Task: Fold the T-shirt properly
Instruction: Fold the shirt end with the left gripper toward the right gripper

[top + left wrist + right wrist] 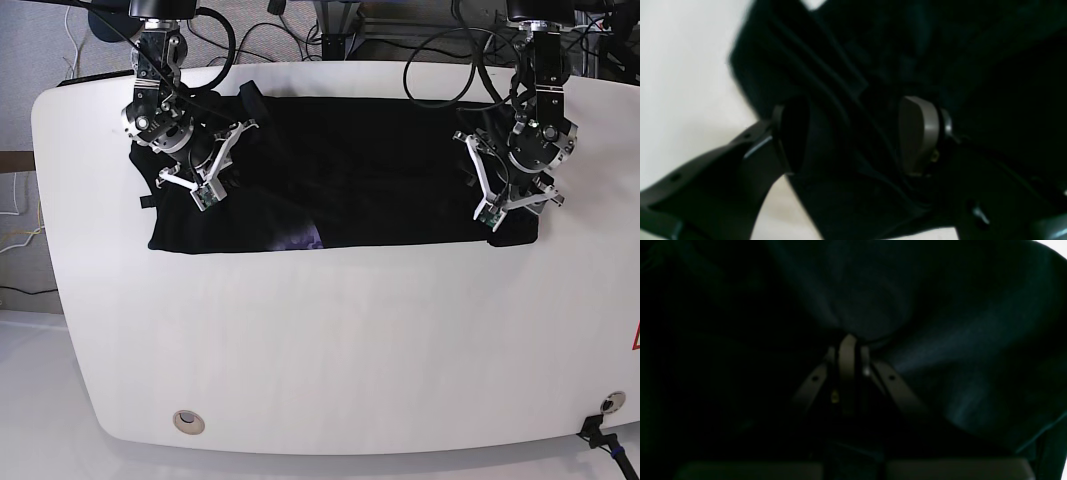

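Base view high overhead on table (300, 330); both wrist views close on T-shirt (350, 170).

- Your left gripper (853, 136) carries dark brackets dotted with small screw holes, and one rounded grey pad (918, 133) catches the light.
- Your right gripper (847, 350) ends in slim grey fingers (847, 366), with two angled struts marked by dark screw points.
- In the base view, both arms show silver-and-black joints trailing looped black cables.
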`<state>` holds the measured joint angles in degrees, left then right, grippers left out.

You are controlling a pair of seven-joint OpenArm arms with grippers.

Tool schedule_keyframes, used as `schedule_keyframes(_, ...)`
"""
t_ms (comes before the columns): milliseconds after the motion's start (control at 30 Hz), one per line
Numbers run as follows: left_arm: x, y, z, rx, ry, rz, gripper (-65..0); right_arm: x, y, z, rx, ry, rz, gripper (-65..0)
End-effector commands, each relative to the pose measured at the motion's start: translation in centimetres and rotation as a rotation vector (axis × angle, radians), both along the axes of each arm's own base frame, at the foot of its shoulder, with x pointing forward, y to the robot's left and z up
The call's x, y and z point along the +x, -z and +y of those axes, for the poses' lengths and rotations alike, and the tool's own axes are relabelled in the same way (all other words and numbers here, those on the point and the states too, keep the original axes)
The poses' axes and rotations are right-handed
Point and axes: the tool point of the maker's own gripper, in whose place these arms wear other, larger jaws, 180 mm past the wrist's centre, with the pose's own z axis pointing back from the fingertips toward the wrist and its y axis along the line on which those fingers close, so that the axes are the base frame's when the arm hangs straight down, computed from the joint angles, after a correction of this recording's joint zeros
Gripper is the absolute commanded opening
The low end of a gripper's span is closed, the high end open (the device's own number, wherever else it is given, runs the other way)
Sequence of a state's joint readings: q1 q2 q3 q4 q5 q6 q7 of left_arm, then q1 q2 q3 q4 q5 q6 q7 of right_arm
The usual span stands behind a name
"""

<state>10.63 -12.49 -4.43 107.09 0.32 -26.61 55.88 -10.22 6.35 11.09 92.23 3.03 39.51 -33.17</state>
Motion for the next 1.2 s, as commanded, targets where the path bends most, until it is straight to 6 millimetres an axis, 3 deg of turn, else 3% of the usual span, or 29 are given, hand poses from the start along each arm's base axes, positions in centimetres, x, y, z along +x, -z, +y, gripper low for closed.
schedule_keyframes(0, 0.8, -0.9, 0.4, 0.012, -0.003, -0.037, -25.0, -0.5, 0.5, -0.4, -0.036, -0.014, 0.029, -65.0)
schedule_keyframes(400, -0.3, 2.1, 1.5, 0.034, -0.028, 0.056, -25.2, -0.4, 0.4, -0.4, -0.033, -0.013, 0.028, -65.0)
schedule_keyframes(800, 0.3, 1.5, 2.2, 0.027, -0.043, 0.014, -25.8, -0.5, 0.4, -0.5, -0.032, -0.01, 0.029, -65.0)
schedule_keyframes(1000, 0.1, 2.1, 2.4, 0.024, -0.049, 0.03, -49.6, -0.5, 0.4, -0.6, -0.034, -0.009, 0.029, -65.0)
schedule_keyframes(1167, -0.2, 2.8, 2.5, 0.021, -0.051, 0.053, -51.1, -0.5, 0.4, -0.6, -0.034, -0.009, 0.028, -65.0)
